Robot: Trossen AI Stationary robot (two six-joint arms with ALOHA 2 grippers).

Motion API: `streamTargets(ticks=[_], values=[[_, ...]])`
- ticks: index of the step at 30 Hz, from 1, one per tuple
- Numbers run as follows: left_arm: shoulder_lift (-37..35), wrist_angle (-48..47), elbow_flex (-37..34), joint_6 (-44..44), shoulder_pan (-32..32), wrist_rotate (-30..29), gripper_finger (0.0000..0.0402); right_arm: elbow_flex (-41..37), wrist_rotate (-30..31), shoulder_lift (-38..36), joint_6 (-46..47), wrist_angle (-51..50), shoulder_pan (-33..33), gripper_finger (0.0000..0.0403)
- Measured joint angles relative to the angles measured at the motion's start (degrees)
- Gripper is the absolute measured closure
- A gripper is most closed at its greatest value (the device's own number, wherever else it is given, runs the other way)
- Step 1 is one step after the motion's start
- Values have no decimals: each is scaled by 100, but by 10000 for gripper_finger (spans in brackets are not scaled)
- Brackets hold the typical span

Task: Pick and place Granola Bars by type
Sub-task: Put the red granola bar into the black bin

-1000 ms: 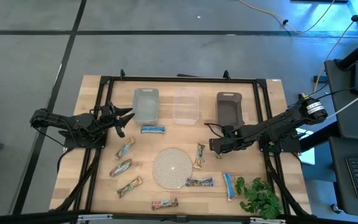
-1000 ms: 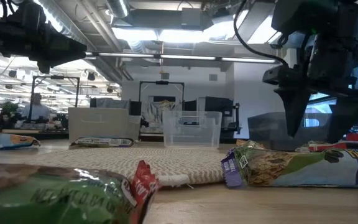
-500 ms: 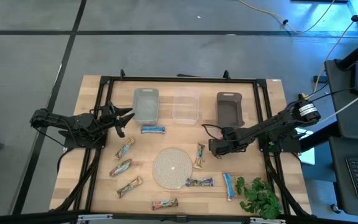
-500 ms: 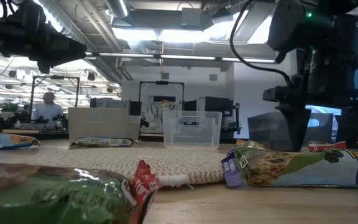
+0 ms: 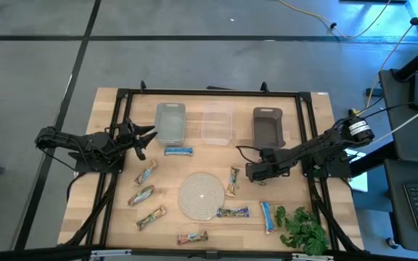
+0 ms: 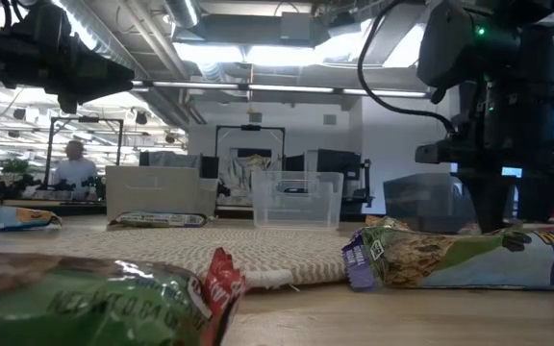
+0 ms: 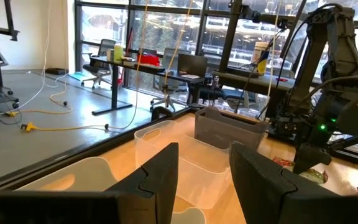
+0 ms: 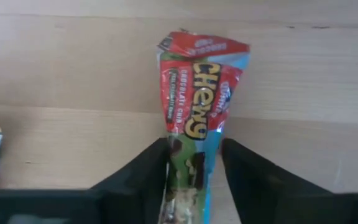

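Right now the right gripper is sitting low over the table, its fingers spread to either side of a red Chewy granola bar lying flat between the woven mat and the grey bin. Farther off, the left gripper is hovering open beside the pale bin.

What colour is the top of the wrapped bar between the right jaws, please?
Red, above a blue-edged body; the wrapped granola bar shows best in the right wrist view.
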Motion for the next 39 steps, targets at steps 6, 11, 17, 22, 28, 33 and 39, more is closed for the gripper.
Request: streamTargets(ticks=[6,11,17,22,28,33,39], values=[[0,-1,0,2,1,-4,265,99,-70,16,-22,-193,0,280],[0,0,-2,4,2,-9,265,281,-179,41,-309,-447,0,294],[0,-2,-1,4,1,-11,265,330,-185,36,-374,-455,0,310],[0,-2,-1,4,2,-11,265,332,-289,8,-472,-155,4,325],[0,-7,-2,4,1,-10,265,339,-145,-297,-778,485,2,333],[0,-7,-2,4,1,-9,265,339,427,-944,-1082,870,2,334],[0,-5,0,4,2,-9,265,345,1948,-2116,-1490,713,-101,334]])
